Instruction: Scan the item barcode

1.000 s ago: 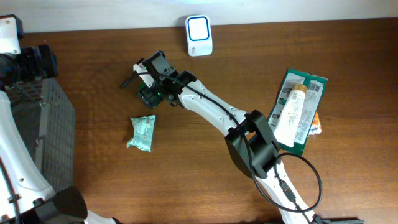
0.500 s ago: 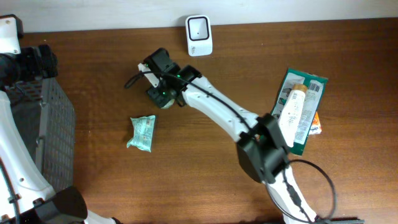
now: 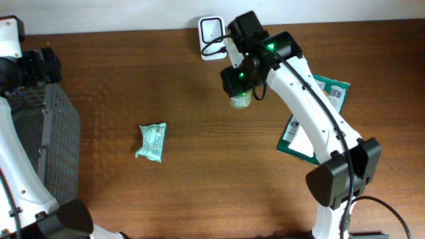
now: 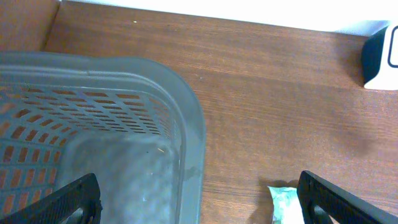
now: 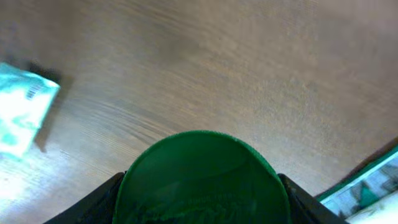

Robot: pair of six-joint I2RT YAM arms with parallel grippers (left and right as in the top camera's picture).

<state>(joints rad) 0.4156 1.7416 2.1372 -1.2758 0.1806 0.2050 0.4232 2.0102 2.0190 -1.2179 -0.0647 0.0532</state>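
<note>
change: right gripper (image 3: 240,85) has swung from the 10 o'clock patch of the table to just short of the scanner (image 3: 212,30) at 12 o'clock, all inside the last second. Its arm now crosses over the package pile (image 3: 331,94) at 3 o'clock.
claw: right jaws are clamped on the green-lidded container (image 5: 202,171). The wrist view shows a finger either side of the lid, which fills the lower frame.
item: the container hangs under the gripper and appears clear of the wood. It sits just right of and in front of the scanner window — near it, but not squared to it as far as I can judge.
meaning: pick looks done and transport nearly done; what's left is presenting the barcode. No barcode shows on the container in any view, so I can't tell which face has to turn.
left gripper (image 4: 199,208): jaws wide apart, holding nothing, parked over the basket (image 3: 50,143) at 9 o'clock, same as a second ago.
surface: dark wood-grain table (image 3: 199,172). The mint packet (image 3: 151,141) lies at 8 o'clock, hasn't moved, well apart from the action.
room: white wall (image 3: 332,8) runs along the far edge, with the scanner backed against it.
</note>
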